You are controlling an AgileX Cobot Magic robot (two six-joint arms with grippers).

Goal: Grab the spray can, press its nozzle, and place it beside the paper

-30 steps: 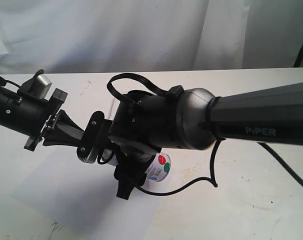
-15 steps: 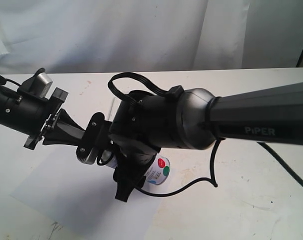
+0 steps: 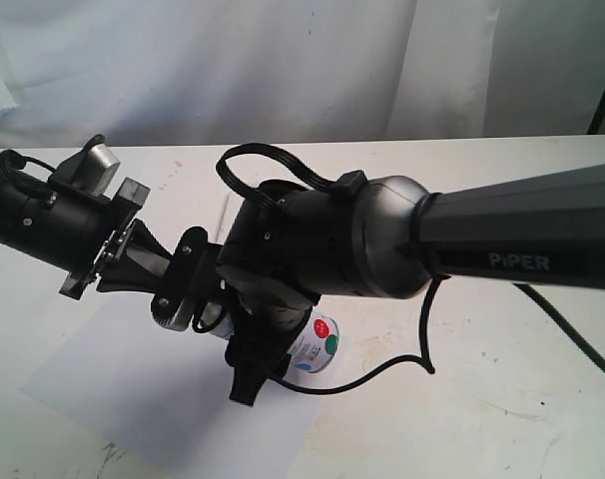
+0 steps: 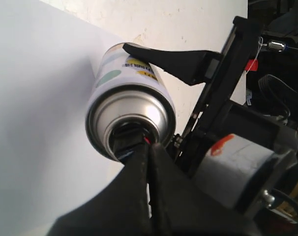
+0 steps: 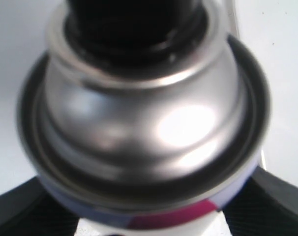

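Observation:
The spray can (image 3: 318, 340) hangs tilted just above the table at the paper's (image 3: 133, 384) right edge, mostly hidden behind my right arm. Its red and green dots show. My right gripper (image 5: 149, 219) is shut on the can's body, with one black finger (image 4: 181, 62) lying along the label. In the left wrist view the can (image 4: 132, 105) points its silver domed top at the camera. My left gripper (image 4: 148, 147) is shut, its tips pressed against the black nozzle (image 5: 134, 22), which they mostly cover in that view.
The white table (image 3: 502, 389) runs to a white curtain (image 3: 283, 60) at the back. A black cable (image 3: 382, 371) loops on the table right of the can. My right arm (image 3: 502, 239) crosses the middle of the exterior view.
My left arm's wrist has shifted slightly right and tilted. The can in the right gripper has sunk a little toward the table.

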